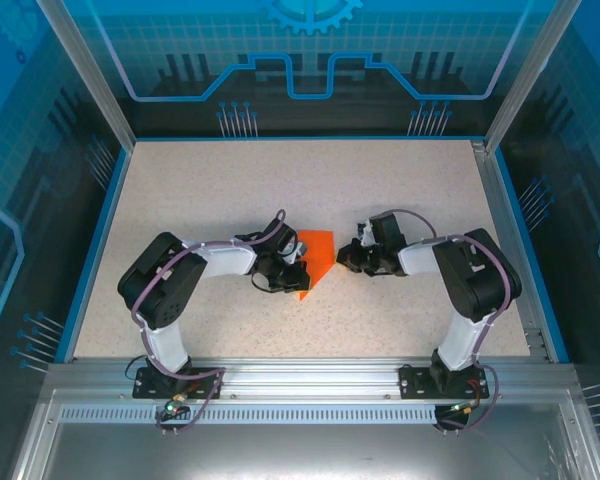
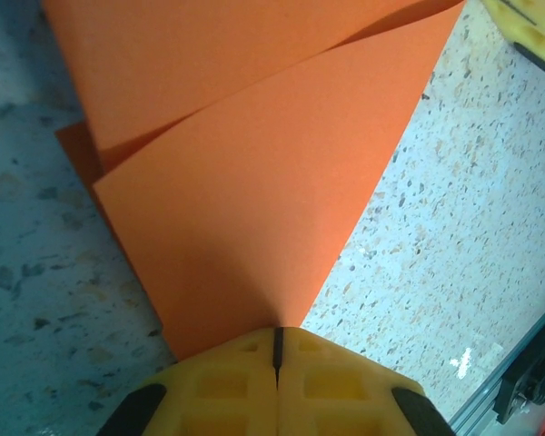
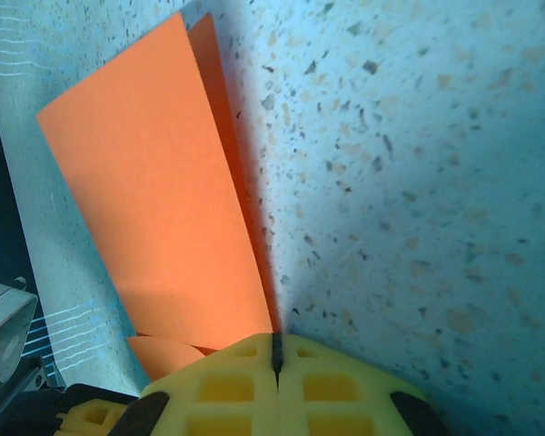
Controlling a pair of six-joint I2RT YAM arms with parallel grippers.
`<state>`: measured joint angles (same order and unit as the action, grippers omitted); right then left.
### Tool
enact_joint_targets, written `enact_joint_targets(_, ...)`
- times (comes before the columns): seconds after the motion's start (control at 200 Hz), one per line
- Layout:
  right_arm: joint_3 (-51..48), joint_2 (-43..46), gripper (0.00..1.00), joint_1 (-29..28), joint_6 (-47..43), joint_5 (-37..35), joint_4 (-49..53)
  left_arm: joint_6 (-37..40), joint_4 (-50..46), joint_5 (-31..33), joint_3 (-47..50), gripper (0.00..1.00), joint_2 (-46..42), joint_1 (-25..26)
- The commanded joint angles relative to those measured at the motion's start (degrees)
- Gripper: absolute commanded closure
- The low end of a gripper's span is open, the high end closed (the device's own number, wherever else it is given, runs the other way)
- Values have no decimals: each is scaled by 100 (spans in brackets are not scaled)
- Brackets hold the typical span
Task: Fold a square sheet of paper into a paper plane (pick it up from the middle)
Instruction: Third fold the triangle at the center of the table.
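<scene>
Left gripper (image 1: 298, 274): fingers pressed together, yellow pads meeting along a thin dark seam in the left wrist view (image 2: 277, 359).
- The orange paper (image 2: 254, 200) lies straight ahead of the fingertips. It narrows toward the fingers, and its tip runs on past them.
- Whether the paper is pinched between the pads or merely touches them cannot be told.
- Two layers show: an upper flap with a slanting edge over a wider sheet behind it. A darker sliver of a lower layer pokes out to the left of the fingers.
- The far edge of the paper is cut off by the frame.

Right gripper (image 1: 340, 258): fingers likewise closed, pads together (image 3: 275, 354).
- The paper (image 3: 154, 209) runs from the seam away to the upper left as a long panel, with a second layer just behind its right edge.
- Its near end disappears behind the pads, so any grip is hidden.
- A small curved orange bit shows just left of the fingertips.

From above, the paper (image 1: 318, 255) sits on the speckled surface (image 1: 280, 190) between the two sets of fingers, tapering toward the left ones.
- The fingertips are too small and dark to make out there.
- The right gripper's yellow finger pad, cut off at the corner, sits beyond the paper in the left wrist view.
</scene>
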<state>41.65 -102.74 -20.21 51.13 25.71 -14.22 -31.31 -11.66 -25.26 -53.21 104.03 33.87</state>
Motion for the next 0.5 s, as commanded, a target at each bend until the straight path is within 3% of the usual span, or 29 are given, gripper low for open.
enact_joint_targets(0.0, 129, 71, 99, 201, -195, -435, 552, 193, -609, 472, 294, 94, 48, 4)
enact_joint_targets(0.205, 108, 624, 96, 126, -232, -310, 794, 372, -653, 388, 294, 93, -62, 5)
enact_joint_targets(0.495, -111, 1180, 82, -215, -222, -480, 1193, 787, -803, -21, 223, 91, -380, -3)
